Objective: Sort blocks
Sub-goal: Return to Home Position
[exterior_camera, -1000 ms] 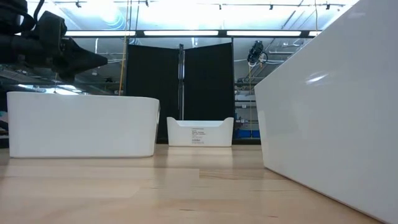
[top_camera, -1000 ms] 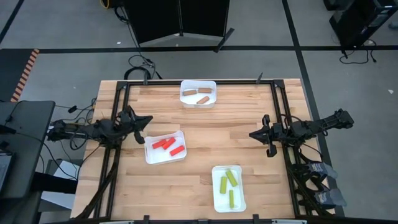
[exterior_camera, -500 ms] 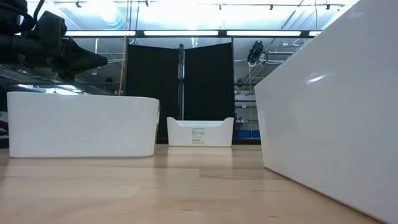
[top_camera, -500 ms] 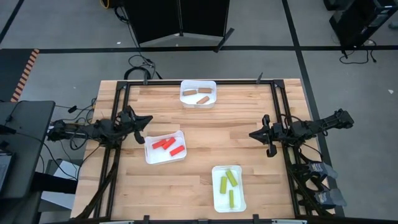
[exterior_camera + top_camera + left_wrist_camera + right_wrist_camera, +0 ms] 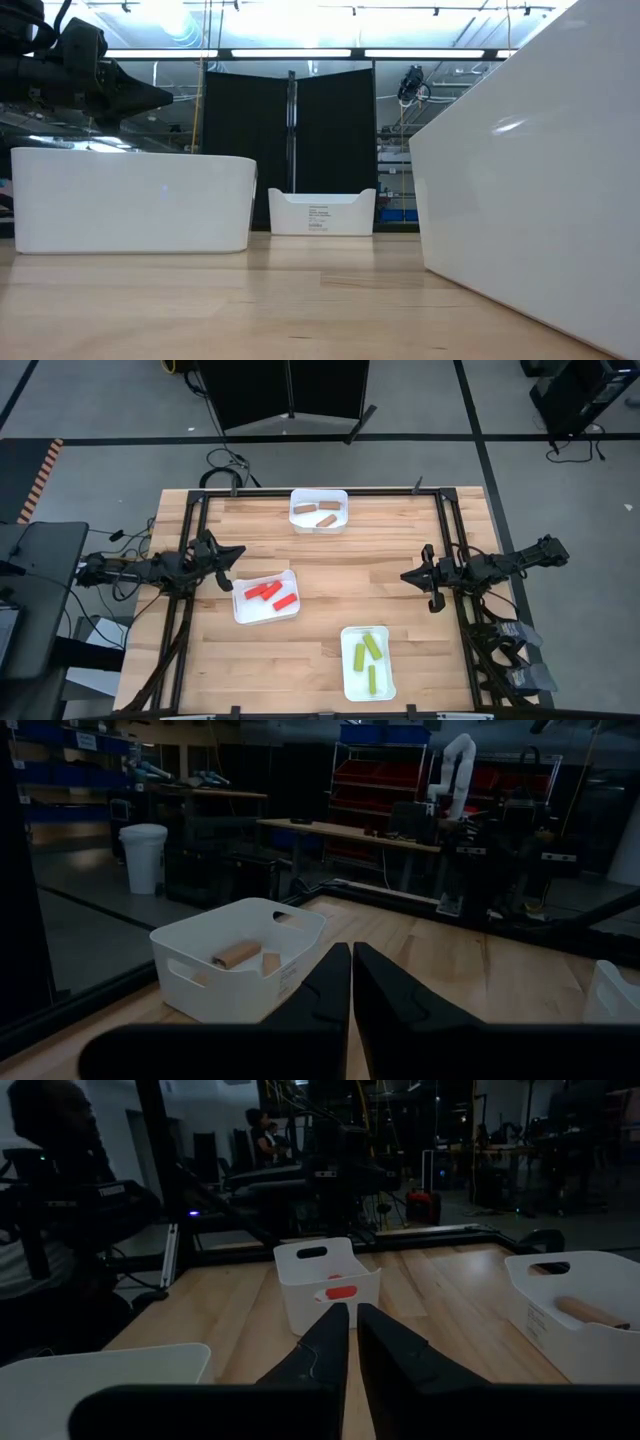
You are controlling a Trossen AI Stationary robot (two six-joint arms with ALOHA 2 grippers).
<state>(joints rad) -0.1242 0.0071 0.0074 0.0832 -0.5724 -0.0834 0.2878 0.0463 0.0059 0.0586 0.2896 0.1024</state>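
Note:
Three red blocks (image 5: 267,593) lie in the white tray (image 5: 240,612) left of centre. Three yellow-green blocks (image 5: 366,653) lie in the near tray (image 5: 349,685). Three tan wood blocks (image 5: 318,515) lie in the far tray (image 5: 296,497). My left gripper (image 5: 240,551) hovers shut at the table's left side, beside the red tray and holding nothing. My right gripper (image 5: 404,576) hovers shut at the right side, also holding nothing. In the left wrist view the left gripper (image 5: 351,952) points at the tan tray (image 5: 235,945). In the right wrist view the right gripper (image 5: 352,1312) points at the red tray (image 5: 325,1275).
The black frame rails (image 5: 445,530) run along the table's edges. Bare wood (image 5: 360,575) lies between the three trays. In the low view the tray walls (image 5: 130,200) fill the foreground. People (image 5: 60,1140) show in the room behind the table in the right wrist view.

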